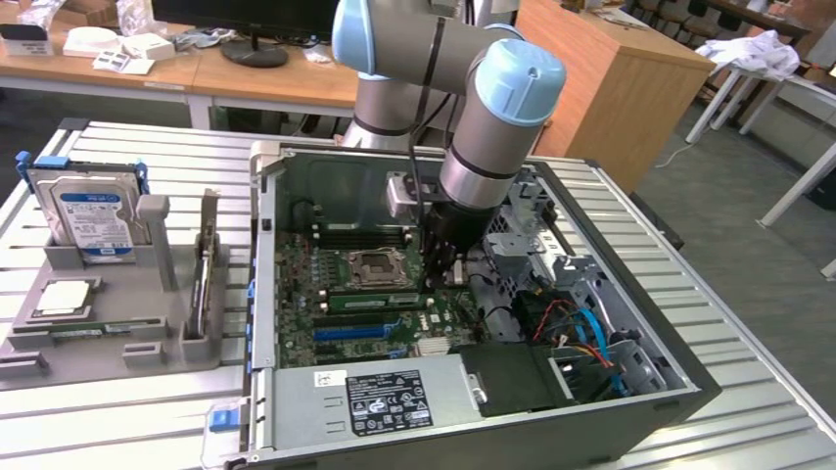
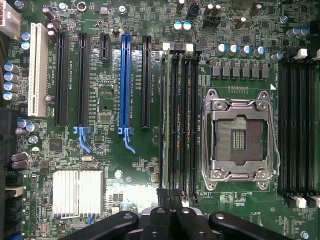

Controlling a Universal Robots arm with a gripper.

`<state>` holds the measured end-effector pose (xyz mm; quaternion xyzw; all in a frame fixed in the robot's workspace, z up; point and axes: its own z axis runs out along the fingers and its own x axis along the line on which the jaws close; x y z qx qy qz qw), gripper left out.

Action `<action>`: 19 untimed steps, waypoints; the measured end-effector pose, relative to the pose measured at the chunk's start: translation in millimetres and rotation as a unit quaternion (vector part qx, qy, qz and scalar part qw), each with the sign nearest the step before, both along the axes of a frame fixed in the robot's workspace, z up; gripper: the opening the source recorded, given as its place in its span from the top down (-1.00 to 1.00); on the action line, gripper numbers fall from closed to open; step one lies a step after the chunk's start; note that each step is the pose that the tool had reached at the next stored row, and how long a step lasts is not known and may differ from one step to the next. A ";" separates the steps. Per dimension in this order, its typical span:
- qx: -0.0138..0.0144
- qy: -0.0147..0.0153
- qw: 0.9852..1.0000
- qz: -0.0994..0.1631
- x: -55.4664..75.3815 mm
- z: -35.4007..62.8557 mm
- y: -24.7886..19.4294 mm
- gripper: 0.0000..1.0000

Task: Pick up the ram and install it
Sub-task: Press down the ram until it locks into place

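Note:
The ram, a thin green stick, stands on edge in a memory slot beside the CPU socket inside the open computer case. My gripper hangs straight down over the end of the stick towards the exterior view's right. Its black fingers are pressed together. In the wrist view the gripper sits just past the end of the black memory slots, next to the empty socket. The fingers do not pinch the stick.
The case walls ring the motherboard. A blue expansion slot and a heatsink lie beside the memory slots. On the exterior view's left a grey tray holds a hard drive, a processor and another green stick.

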<state>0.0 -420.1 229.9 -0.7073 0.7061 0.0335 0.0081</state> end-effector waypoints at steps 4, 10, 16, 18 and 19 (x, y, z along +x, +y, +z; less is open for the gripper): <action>0.000 0.000 1.000 0.000 0.0 -1.1 0.1 0.79; 0.000 0.000 1.000 0.000 0.0 -1.5 0.0 0.79; 0.001 0.000 1.000 0.000 0.0 -2.6 0.0 0.79; 0.001 0.000 1.000 0.000 0.0 -2.7 0.1 0.79; 0.001 0.000 1.000 0.000 0.0 -3.0 0.1 0.79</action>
